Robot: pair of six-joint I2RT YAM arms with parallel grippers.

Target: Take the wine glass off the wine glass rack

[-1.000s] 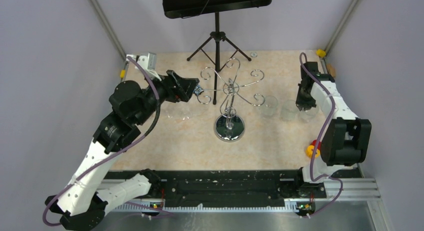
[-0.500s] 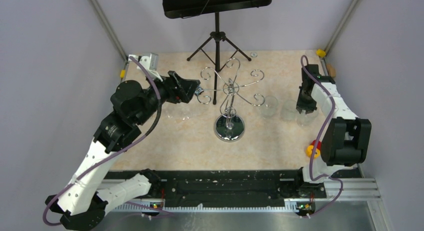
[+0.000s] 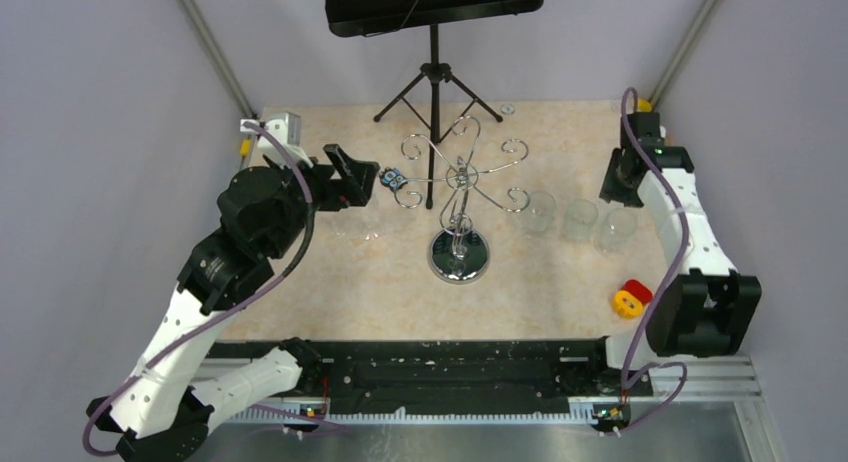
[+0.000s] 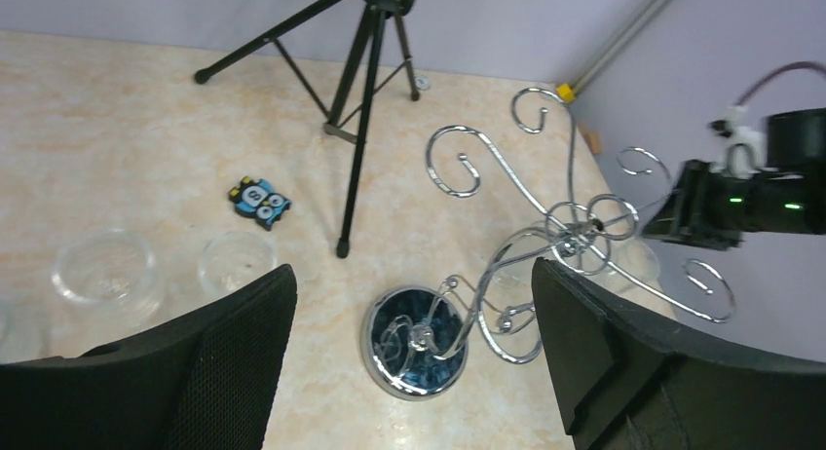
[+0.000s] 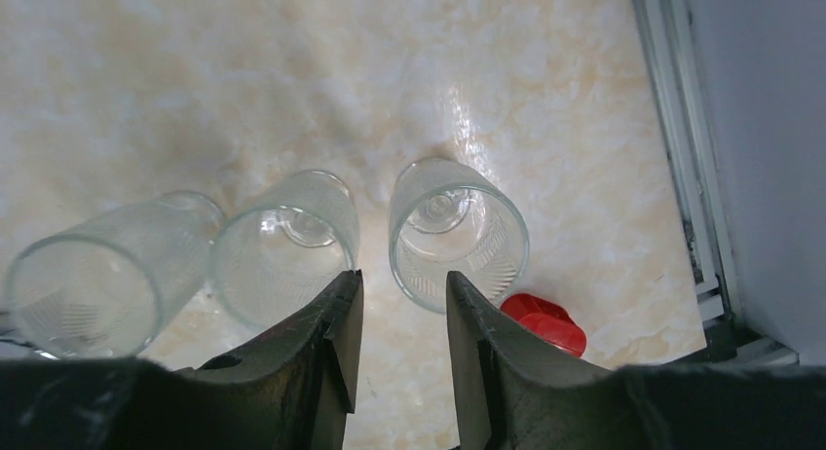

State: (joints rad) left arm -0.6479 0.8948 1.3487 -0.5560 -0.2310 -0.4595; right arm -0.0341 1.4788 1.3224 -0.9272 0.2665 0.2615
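Beige marbled table (image 3: 330, 282) boxed in by grey walls. Nearest the arm bases, only a red-and-yellow toy (image 3: 630, 299) at the right edge. Mid-table, the wine glass rack (image 3: 459, 254), upright on its mirror base, hooks seemingly bare, though hard to rule out clear glass against chrome from above. Just right of it, three glasses upright in a row on the table, the outermost wine glass (image 5: 458, 234) just ahead of the right end effector (image 5: 399, 280), jaws parted, gripping nothing, clear of the rim. Left of the rack, the left end effector (image 4: 411, 268), spread wide and empty, facing the hooks, with three more glasses (image 4: 105, 275) on the table beside it. Farthest back, a black music stand (image 3: 433, 42). Reads as the tail of the job: glass off the rack, set down, let go. Next: draw the right arm up and away without clipping the row, then check the hooks for any leftover.
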